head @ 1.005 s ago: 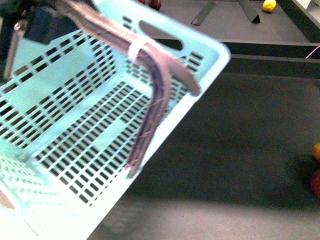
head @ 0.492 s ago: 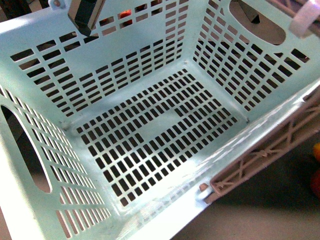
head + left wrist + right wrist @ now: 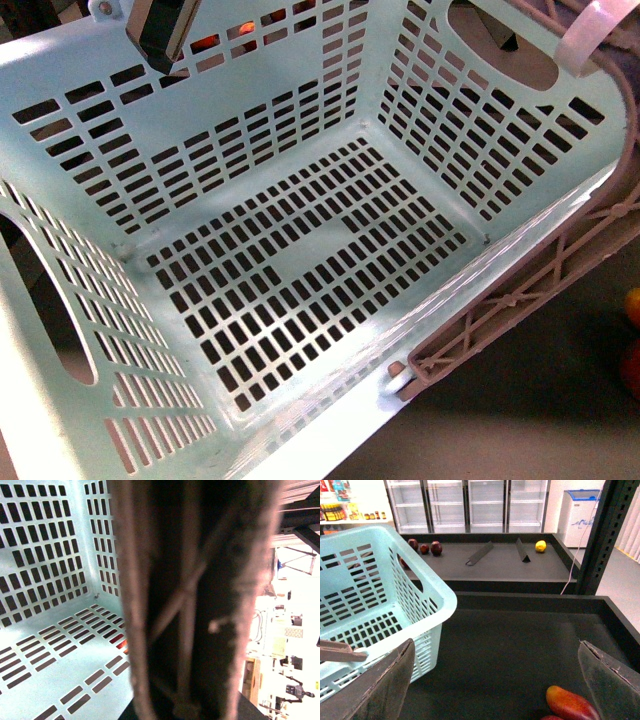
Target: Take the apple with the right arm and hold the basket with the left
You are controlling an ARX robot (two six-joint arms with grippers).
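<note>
The pale mint-blue basket (image 3: 300,250) fills the front view, tilted and empty. Its brown lattice handle (image 3: 520,300) runs along the right rim, with the white band (image 3: 590,30) at the top right. My left gripper (image 3: 185,680) is shut on the basket's back rim; the handle (image 3: 190,590) is blurred and hides the fingers. My right gripper (image 3: 495,680) is open and empty over the dark shelf, right of the basket (image 3: 380,595). The long red and orange mango lies between its fingers, cut off by the frame edge.
Red and orange fruit (image 3: 632,340) shows at the front view's right edge. On the back shelf are three dark maroon apples (image 3: 436,547), a yellow fruit (image 3: 540,546) and two dividers (image 3: 480,553). A black post (image 3: 600,535) stands to the right.
The basket has swung from the left side up into the middle and now fills the front view. In the last half second it shifted only slightly.
</note>
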